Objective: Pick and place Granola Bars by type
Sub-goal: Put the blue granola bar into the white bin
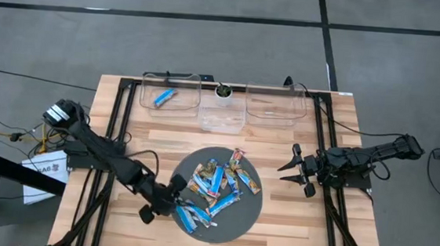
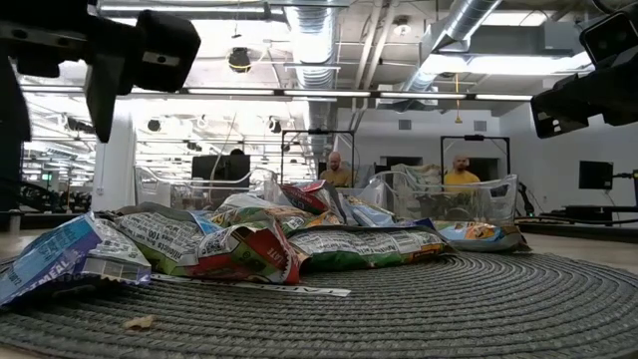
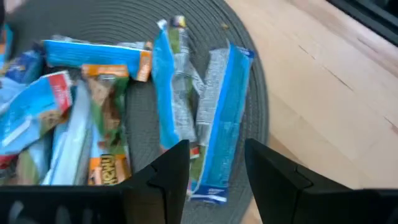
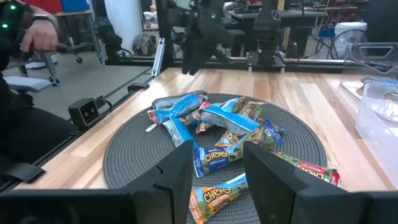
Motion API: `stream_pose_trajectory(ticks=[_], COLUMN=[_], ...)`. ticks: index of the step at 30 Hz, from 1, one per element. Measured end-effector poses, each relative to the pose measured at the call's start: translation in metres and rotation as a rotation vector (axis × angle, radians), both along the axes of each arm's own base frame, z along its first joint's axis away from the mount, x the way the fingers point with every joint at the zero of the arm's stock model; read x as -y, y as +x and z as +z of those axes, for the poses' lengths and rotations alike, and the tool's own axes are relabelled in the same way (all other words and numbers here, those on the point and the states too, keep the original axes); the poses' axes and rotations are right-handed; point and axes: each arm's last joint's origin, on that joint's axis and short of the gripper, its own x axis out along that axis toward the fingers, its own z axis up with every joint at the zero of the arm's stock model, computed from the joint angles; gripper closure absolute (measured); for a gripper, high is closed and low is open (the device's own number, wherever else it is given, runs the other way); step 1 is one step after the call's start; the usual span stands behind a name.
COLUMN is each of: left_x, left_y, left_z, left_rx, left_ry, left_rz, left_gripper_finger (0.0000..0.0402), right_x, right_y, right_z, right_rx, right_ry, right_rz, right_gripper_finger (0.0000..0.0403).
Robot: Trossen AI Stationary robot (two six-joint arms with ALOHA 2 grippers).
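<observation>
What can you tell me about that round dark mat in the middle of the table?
The mat is a round, dark grey placemat that looks woven in concentric ribbed rings. It lies flat on the wooden table, in front of three clear bins. A loose pile of granola bars rests on it. The left gripper hovers at its edge.

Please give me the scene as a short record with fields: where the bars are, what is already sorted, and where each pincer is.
surface: wooden table
mat: round grey woven mat, centre of table
bars: pile of granola bars on the mat, blue ones and tan ones mixed
containers: three clear bins along the far edge
sorted so far: one blue bar in the left bin; right bin looks empty
left pincer: open, over the near-left edge of the pile, holding nothing
right pincer: open, above bare table right of the mat, holding nothing
</observation>
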Motion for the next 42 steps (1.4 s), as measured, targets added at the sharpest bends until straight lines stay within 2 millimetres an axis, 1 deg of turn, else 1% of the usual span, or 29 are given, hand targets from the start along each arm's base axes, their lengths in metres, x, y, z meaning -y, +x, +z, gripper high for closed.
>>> stream_pose_trajectory(ticks=[5, 9, 13, 18, 22, 27, 42], left_x=[0.020, 0.032, 0.039, 0.047, 0.048, 0.045, 0.032], left_y=[0.011, 0.019, 0.027, 0.036, 0.039, 0.041, 0.044], left_z=[-0.001, -0.003, -0.009, -0.022, -0.032, -0.040, -0.043], left_rx=[-0.031, -0.038, -0.048, -0.067, -0.082, -0.084, -0.137], left_ry=[0.045, 0.075, 0.113, 0.153, 0.188, 0.265, 0.294], left_rz=[-0.024, -0.029, -0.063, -0.101, -0.122, -0.113, -0.061], left_gripper_finger=[0.0253, 0.0253, 0.0253, 0.0253, 0.0253, 0.0253, 0.0253], right_x=[0.000, 0.000, 0.000, 0.000, 0.000, 0.000, 0.000], right_y=[0.000, 0.000, 0.000, 0.000, 0.000, 0.000, 0.000], right_z=[0.000, 0.000, 0.000, 0.000, 0.000, 0.000, 0.000], right_rx=[0.000, 0.000, 0.000, 0.000, 0.000, 0.000, 0.000], right_ry=[0.000, 0.000, 0.000, 0.000, 0.000, 0.000, 0.000], right_rz=[0.000, 0.000, 0.000, 0.000, 0.000, 0.000, 0.000], right_gripper_finger=[0.0268, 0.0269, 0.0270, 0.0269, 0.0270, 0.0268, 0.0270])
